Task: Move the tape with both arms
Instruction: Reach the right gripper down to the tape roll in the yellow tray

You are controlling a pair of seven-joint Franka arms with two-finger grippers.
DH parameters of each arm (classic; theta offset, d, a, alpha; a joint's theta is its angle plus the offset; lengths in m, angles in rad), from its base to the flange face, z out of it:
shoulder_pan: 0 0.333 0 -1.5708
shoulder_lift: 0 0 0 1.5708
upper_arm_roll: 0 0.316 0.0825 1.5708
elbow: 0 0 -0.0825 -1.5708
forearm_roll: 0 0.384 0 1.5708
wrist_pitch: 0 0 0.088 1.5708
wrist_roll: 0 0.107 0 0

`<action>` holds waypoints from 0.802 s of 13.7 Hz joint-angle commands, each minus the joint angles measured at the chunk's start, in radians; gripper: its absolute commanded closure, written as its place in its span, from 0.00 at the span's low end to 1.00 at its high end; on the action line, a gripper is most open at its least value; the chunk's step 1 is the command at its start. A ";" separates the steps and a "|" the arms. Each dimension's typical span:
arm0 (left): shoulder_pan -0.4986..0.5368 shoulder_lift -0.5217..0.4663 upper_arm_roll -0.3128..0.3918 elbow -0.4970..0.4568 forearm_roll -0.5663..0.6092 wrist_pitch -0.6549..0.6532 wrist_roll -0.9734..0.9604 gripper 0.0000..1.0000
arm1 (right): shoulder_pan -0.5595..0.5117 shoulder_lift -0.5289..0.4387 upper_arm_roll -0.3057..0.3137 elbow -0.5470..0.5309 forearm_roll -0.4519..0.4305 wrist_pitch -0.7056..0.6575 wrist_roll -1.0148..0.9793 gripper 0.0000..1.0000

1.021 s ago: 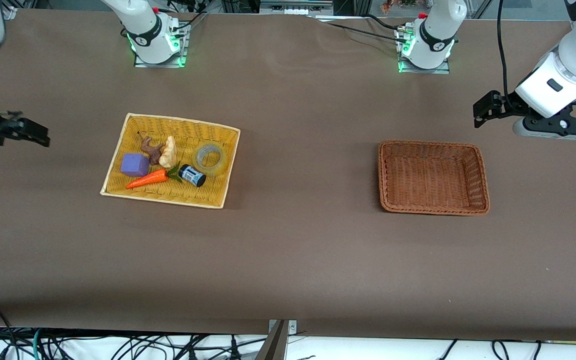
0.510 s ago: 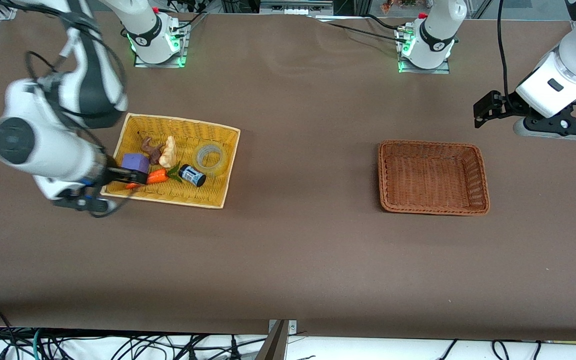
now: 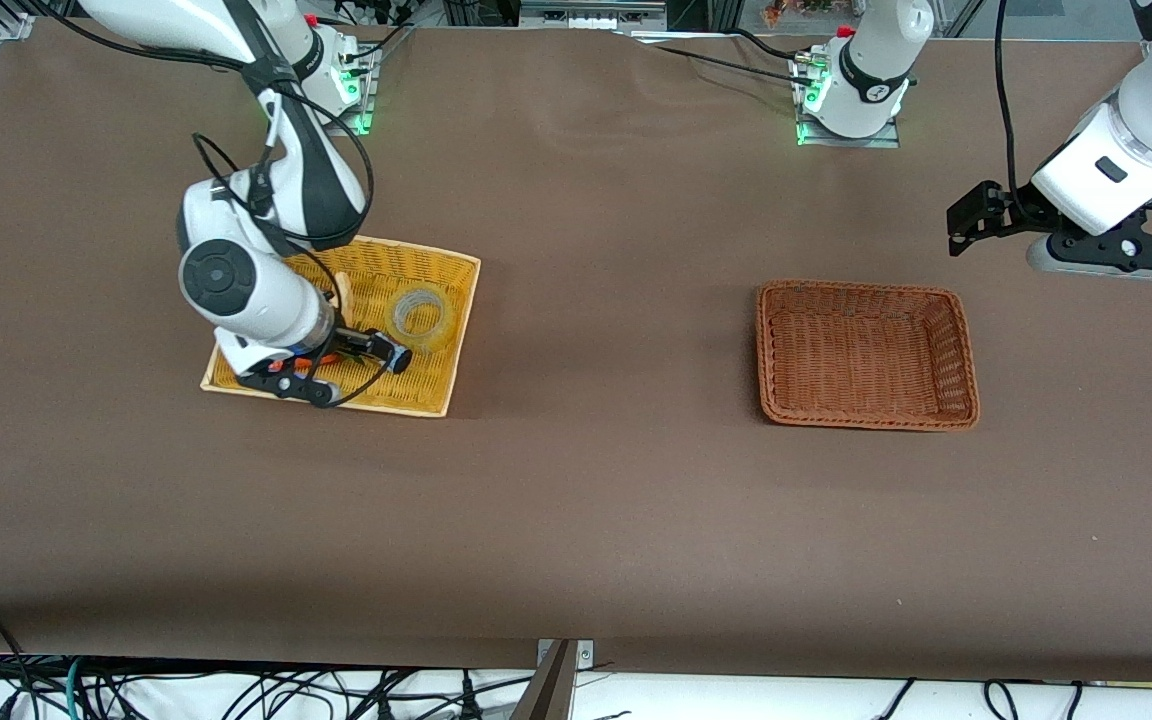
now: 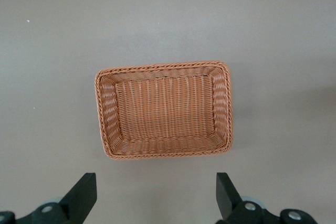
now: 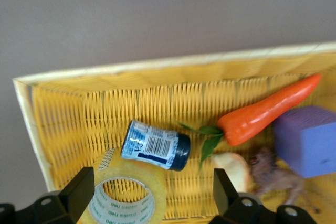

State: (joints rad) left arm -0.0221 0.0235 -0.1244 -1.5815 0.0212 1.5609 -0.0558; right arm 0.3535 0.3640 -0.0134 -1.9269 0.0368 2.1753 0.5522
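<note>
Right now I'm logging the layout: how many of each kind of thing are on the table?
Baskets: 2, yellow, brown
Tape: 1
Bottle: 1
Carrot: 1
Purple block: 1
Brown animal figure: 1
Pale lump: 1
Total: 8

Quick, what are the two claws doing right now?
Right gripper: open, empty, over the yellow basket.
Left gripper: open, empty, waiting above the table.

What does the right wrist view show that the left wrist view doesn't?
Only the right wrist view: the yellow basket holding the tape, bottle, carrot, purple block and a brown figure.
Only the left wrist view: the brown basket, with nothing in it.
Both: brown tabletop and an open gripper, right and left.
</note>
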 commanded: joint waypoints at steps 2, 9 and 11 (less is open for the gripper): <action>-0.004 0.015 0.000 0.029 -0.014 -0.008 -0.003 0.00 | -0.008 -0.068 0.078 -0.211 0.008 0.174 0.135 0.00; -0.004 0.015 0.000 0.029 -0.012 -0.008 -0.003 0.00 | -0.008 -0.102 0.099 -0.346 0.000 0.236 0.144 0.00; -0.004 0.015 0.000 0.029 -0.012 -0.008 -0.003 0.00 | -0.007 -0.099 0.101 -0.372 -0.001 0.276 0.144 0.00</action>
State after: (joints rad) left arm -0.0243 0.0236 -0.1244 -1.5815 0.0212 1.5609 -0.0558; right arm 0.3545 0.3023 0.0752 -2.2378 0.0368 2.3999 0.6847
